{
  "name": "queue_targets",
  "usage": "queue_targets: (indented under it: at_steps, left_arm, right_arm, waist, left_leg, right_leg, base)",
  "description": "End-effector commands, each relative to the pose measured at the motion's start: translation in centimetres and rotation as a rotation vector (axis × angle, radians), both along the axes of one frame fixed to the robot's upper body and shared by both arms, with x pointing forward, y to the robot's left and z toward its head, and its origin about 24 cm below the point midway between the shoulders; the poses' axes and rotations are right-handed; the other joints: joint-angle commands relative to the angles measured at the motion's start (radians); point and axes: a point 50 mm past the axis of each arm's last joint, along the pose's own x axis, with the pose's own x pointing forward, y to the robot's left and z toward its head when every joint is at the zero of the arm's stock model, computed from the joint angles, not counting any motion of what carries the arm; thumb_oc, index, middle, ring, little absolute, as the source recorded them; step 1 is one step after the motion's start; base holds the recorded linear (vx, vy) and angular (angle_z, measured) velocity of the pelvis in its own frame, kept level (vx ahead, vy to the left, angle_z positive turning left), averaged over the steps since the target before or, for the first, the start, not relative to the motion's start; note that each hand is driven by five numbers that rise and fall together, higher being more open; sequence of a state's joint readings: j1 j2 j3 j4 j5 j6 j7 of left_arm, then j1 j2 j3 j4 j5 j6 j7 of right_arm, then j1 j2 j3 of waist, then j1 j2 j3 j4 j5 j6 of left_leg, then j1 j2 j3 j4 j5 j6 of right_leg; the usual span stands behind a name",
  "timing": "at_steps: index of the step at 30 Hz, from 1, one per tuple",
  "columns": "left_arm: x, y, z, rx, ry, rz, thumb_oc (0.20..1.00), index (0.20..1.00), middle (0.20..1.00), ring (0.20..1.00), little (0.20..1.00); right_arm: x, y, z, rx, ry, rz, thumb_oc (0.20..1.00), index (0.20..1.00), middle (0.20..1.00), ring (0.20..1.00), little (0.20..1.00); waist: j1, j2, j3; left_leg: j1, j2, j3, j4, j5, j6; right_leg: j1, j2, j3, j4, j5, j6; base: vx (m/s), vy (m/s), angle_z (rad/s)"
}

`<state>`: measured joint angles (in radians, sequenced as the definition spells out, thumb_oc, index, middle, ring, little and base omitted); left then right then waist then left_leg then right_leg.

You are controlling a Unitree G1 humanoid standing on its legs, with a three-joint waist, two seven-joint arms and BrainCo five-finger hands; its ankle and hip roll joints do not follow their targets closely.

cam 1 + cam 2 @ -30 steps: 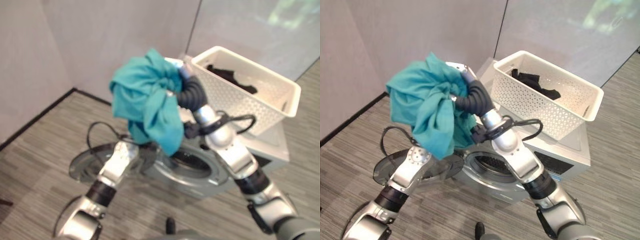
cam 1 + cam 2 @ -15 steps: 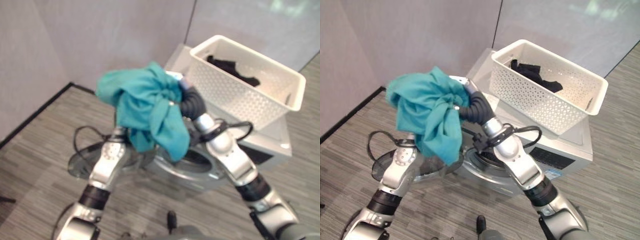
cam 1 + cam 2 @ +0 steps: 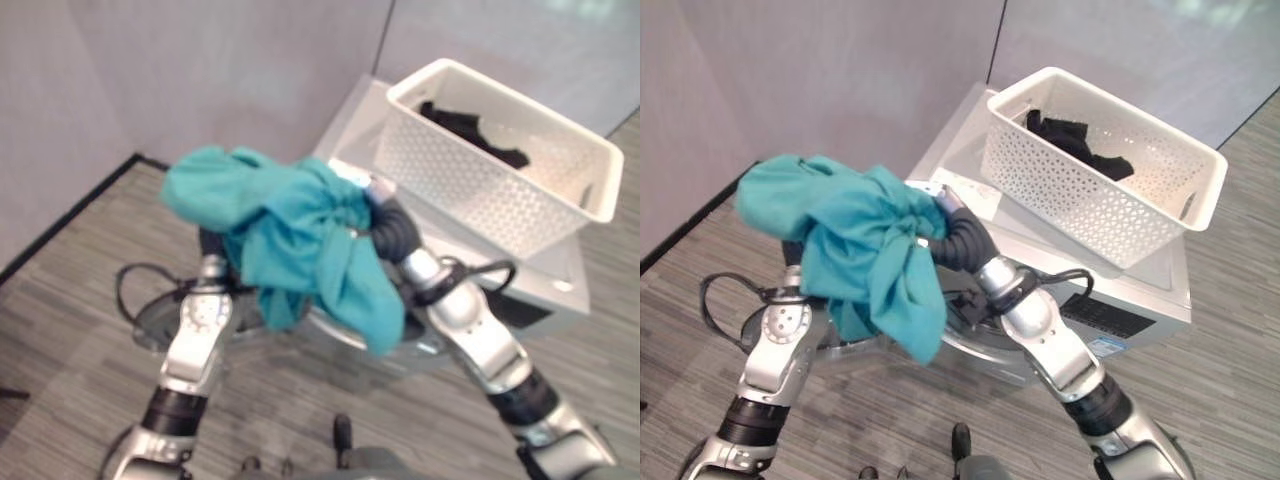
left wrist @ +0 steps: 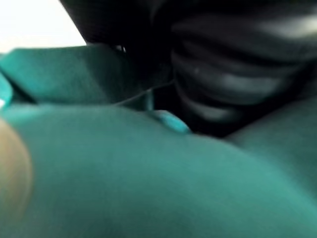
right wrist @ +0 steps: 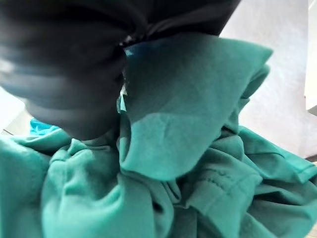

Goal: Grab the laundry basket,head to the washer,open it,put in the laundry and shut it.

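Teal crumpled cloth garment [image 3: 300, 235] bunched over both hands [image 3: 950, 235], fingers buried in folds so grip impossible to tell, above silver front-loading washer [image 3: 1090, 320], white perforated plastic laundry basket [image 3: 495, 160] with dark clothing [image 3: 1080, 145] beyond.

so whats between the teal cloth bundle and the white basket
In the right eye view, a bare strip of the washer's top separates the teal cloth from the white basket; the right arm's dark ribbed wrist cover lies just below that stretch.

Soft even daylight, mild motion blur, wrist views close and defocused
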<state>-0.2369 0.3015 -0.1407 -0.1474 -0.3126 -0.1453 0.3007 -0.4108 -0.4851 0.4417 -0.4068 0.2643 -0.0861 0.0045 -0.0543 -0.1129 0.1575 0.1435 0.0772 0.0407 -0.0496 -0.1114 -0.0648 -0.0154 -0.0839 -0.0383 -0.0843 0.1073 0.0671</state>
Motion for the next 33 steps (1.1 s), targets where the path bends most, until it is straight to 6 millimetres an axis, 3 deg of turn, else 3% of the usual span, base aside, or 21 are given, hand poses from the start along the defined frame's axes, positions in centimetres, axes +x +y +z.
queue_targets:
  at_steps: [1, 13, 21, 25, 26, 29, 33]
  left_arm:
    - [-0.5, -0.2, 2.7, 0.030, -0.169, -0.010, 0.200, 0.200, 0.200, 0.200, 0.200]
    - [-1.3, -0.2, 2.9, 0.049, -0.190, -0.067, 0.200, 0.200, 0.200, 0.200, 0.200]
    - [-1.6, -0.1, 3.1, 0.063, -0.207, -0.065, 0.200, 0.200, 0.200, 0.200, 0.200]
    - [-1.7, -0.1, 3.3, 0.071, -0.217, -0.071, 0.200, 0.200, 0.200, 0.200, 0.200]
    - [-1.8, -0.2, 3.1, 0.071, -0.212, -0.082, 0.200, 0.200, 0.200, 0.200, 0.200]
    - [-1.9, -0.3, 2.8, 0.072, -0.200, -0.098, 0.200, 0.200, 0.200, 0.200, 0.200]
    - [-1.9, -1.1, 2.4, 0.064, -0.183, -0.147, 0.200, 0.200, 0.200, 0.200, 0.200]
  right_arm:
    - [-1.8, -0.4, 2.8, 0.109, -0.135, 0.073, 1.000, 1.000, 1.000, 1.000, 1.000]
    - [-1.1, -3.0, 1.8, 0.160, -0.142, -0.155, 1.000, 1.000, 1.000, 1.000, 1.000]
    - [-0.6, -6.2, 0.5, 0.222, -0.143, -0.431, 1.000, 1.000, 1.000, 1.000, 1.000]
    - [-0.7, -7.8, -0.7, 0.195, -0.113, -0.548, 1.000, 1.000, 1.000, 1.000, 1.000]
    - [-0.8, -8.7, -1.8, 0.162, -0.073, -0.606, 1.000, 1.000, 1.000, 1.000, 1.000]
    - [-1.1, -9.7, -2.8, 0.152, -0.032, -0.658, 1.000, 1.000, 1.000, 1.000, 1.000]
    - [-1.4, -11.0, -4.7, 0.123, 0.049, -0.743, 1.000, 1.000, 1.000, 1.000, 1.000]
  waist:
    - [0.013, 0.021, -0.070]
    - [0.021, 0.004, -0.063]
    - [0.015, -0.022, -0.022]
    - [0.001, -0.030, -0.010]
    - [-0.008, -0.029, -0.009]
    - [-0.018, -0.027, -0.013]
    - [-0.035, -0.012, -0.009]
  left_leg:
    - [0.046, 0.071, 0.078, 0.058, -0.083, 0.046]
    - [0.014, 0.038, 0.082, 0.131, -0.125, 0.075]
    - [-0.038, -0.028, 0.116, 0.240, -0.193, 0.129]
    - [-0.053, -0.074, 0.129, 0.275, -0.221, 0.161]
    - [-0.053, -0.097, 0.129, 0.275, -0.228, 0.176]
    - [-0.046, -0.117, 0.129, 0.265, -0.229, 0.187]
    - [-0.032, -0.138, 0.123, 0.236, -0.214, 0.196]
  right_leg:
    - [-0.080, -0.078, -0.011, 0.091, -0.007, 0.090]
    - [-0.087, -0.109, 0.000, 0.096, 0.018, 0.112]
    - [-0.128, -0.161, 0.045, 0.097, 0.071, 0.153]
    - [-0.145, -0.198, 0.066, 0.104, 0.095, 0.172]
    - [-0.154, -0.220, 0.070, 0.115, 0.108, 0.176]
    - [-0.162, -0.240, 0.070, 0.132, 0.116, 0.178]
    - [-0.177, -0.278, 0.021, 0.182, 0.137, 0.162]
  base:
    - [-0.01, 0.028, 0.10]
    - [-0.02, 0.056, 0.00]
    - [-0.07, 0.120, -0.11]
    - [-0.07, 0.201, -0.16]
    - [-0.05, 0.210, -0.10]
    - [-0.04, 0.171, -0.04]
    - [-0.05, 0.167, 0.05]
